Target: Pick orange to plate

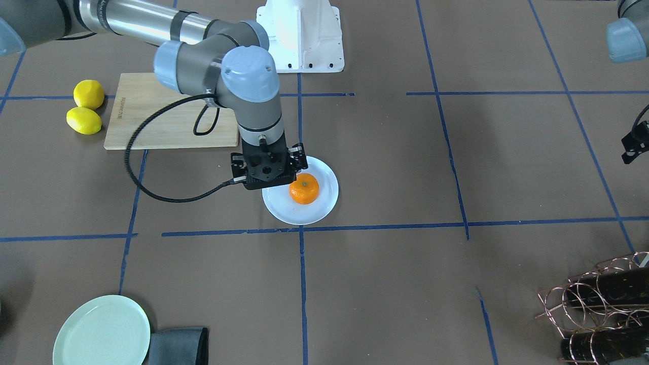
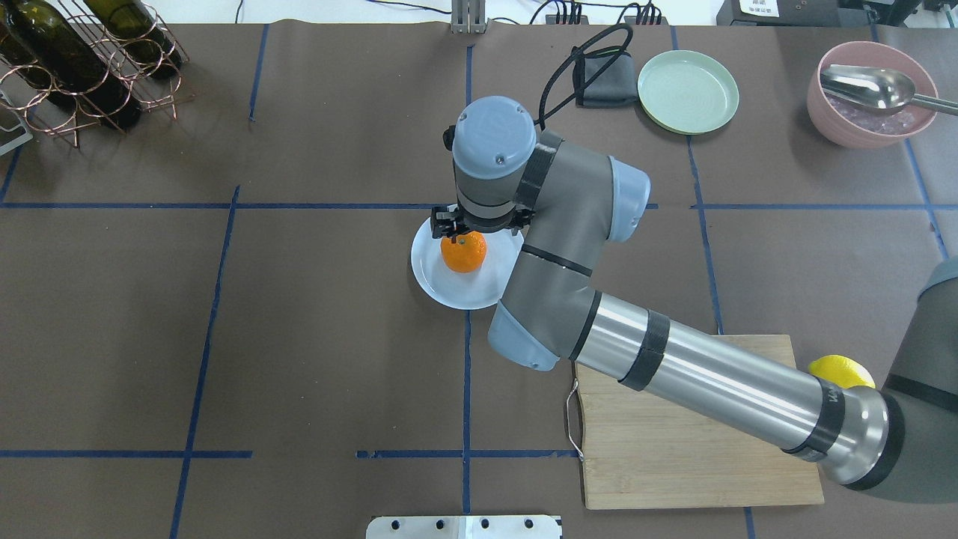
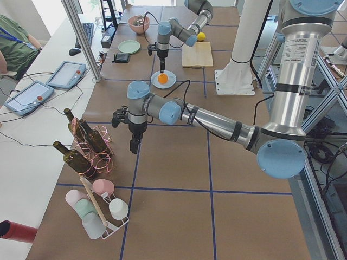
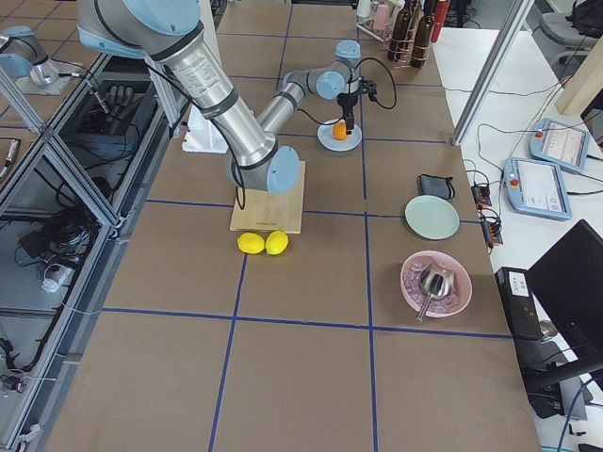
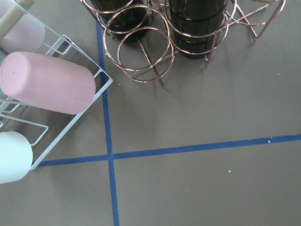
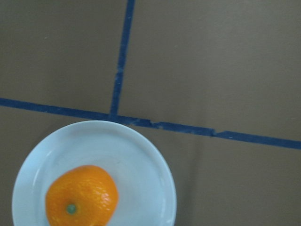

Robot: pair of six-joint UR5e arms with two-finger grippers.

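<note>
The orange lies on the white plate near the middle of the table, stem dot up, free of any grip. In the right wrist view the orange sits low on the left of the plate. My right gripper hangs just above the plate's robot-side rim, beside the orange; I cannot tell whether it is open or shut. My left gripper hangs over bare table by the bottle rack, and its state is unclear.
Two lemons lie beside a wooden board. A pale green plate, a dark cloth and a pink bowl with a spoon stand at the far side. The wire bottle rack and a cup rack stand on my left.
</note>
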